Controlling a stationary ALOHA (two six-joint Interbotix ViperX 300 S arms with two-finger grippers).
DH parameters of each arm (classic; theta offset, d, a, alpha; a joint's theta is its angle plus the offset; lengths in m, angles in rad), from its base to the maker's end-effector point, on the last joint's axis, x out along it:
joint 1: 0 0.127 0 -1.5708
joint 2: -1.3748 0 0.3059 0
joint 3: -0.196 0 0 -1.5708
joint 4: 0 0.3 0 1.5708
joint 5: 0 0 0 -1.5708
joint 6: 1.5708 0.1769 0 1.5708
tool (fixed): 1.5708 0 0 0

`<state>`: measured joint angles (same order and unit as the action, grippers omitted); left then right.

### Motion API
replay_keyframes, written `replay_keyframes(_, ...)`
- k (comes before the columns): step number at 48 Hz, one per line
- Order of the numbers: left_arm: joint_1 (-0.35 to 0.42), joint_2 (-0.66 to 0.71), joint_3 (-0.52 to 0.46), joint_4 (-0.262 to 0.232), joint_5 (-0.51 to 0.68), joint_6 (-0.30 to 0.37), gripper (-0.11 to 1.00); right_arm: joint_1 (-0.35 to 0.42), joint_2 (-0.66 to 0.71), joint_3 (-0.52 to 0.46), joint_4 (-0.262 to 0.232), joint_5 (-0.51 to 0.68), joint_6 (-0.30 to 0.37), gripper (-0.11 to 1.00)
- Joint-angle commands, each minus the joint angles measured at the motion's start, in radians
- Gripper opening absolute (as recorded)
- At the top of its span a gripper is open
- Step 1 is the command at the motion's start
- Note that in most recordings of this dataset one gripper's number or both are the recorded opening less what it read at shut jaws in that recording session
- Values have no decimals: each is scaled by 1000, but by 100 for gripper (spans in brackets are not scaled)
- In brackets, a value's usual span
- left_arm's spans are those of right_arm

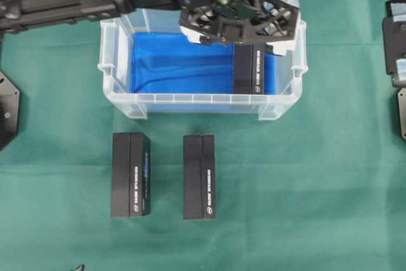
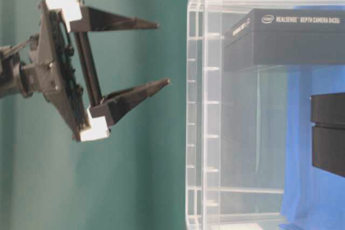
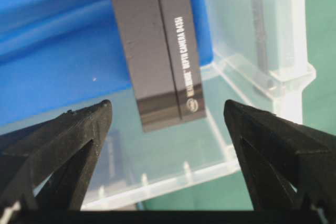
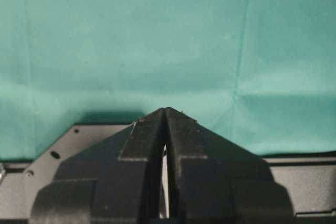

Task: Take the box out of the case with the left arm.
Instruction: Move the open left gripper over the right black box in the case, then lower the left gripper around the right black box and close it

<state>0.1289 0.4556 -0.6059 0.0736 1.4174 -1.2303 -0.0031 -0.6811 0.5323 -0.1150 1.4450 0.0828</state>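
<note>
Overhead and close left-wrist views, both on case.

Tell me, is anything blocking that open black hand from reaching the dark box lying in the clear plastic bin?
Nothing visible does. The left hand hangs open above the clear plastic bin, and its wrist view shows the black rectangular cardboard box directly between its fingers with only open space in between. The bin has no lid.
</note>
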Motion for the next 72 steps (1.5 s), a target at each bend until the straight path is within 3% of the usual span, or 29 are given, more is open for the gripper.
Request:
replay_keyframes(1,-3,6,-69,5,11,8,90,-2,0,-9,-2,-3,-3,2)
replay_keyframes(12,-2,49,-133,11,58,12,90,0,-2,-9,-2,0,-2,2)
replay_keyframes(72,-2,66,-129,15,52,12,90,-2,-3,-9,-2,2,-2,2)
